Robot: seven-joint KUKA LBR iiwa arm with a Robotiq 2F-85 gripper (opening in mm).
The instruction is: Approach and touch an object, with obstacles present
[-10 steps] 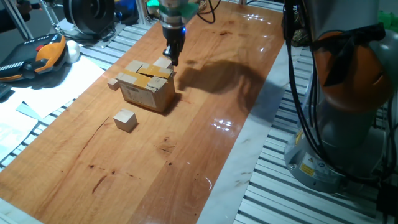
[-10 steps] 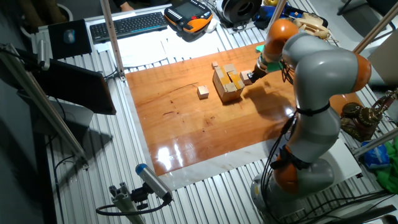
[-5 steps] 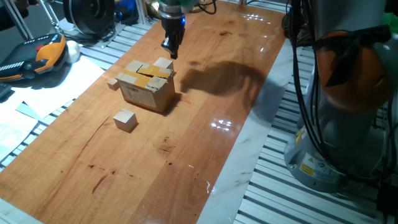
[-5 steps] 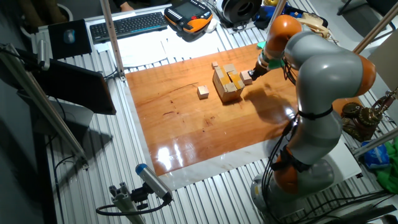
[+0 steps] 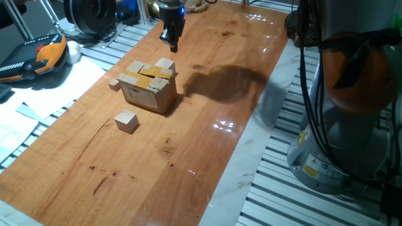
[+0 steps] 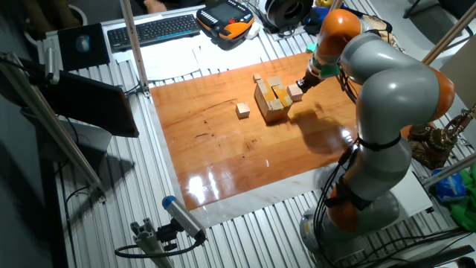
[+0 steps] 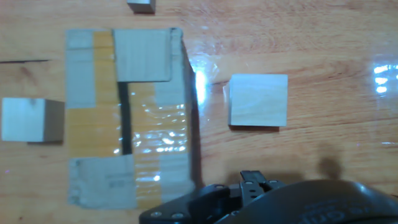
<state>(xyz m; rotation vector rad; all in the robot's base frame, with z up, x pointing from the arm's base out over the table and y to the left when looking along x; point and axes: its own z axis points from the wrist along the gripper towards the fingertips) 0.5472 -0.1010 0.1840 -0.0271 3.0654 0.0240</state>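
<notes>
The pale wooden cube (image 5: pixel 166 64) sits on the table just beyond the far side of the taped cardboard box (image 5: pixel 147 88). It also shows in the other fixed view (image 6: pixel 295 91) and in the hand view (image 7: pixel 259 99), right of the box (image 7: pixel 127 118). My gripper (image 5: pixel 171 43) hangs above and just beyond the cube, clear of it, with its fingers together and empty. In the hand view only the dark gripper body shows at the bottom edge. A second cube-sized block (image 5: pixel 126 120) lies in front of the box. A tiny block (image 5: pixel 114 84) lies at its left.
My arm's base (image 5: pixel 339 125) stands off the table's right edge. An orange and black pendant (image 5: pixel 38 56) and papers lie left of the table. A keyboard (image 6: pixel 152 30) lies beyond the table. The second block (image 7: pixel 25 119) and the pale cube (image 7: pixel 141 5) flank the box in the hand view.
My gripper has risen and drawn back from the cube beside the box. The cube, the box and the other blocks have not moved.
</notes>
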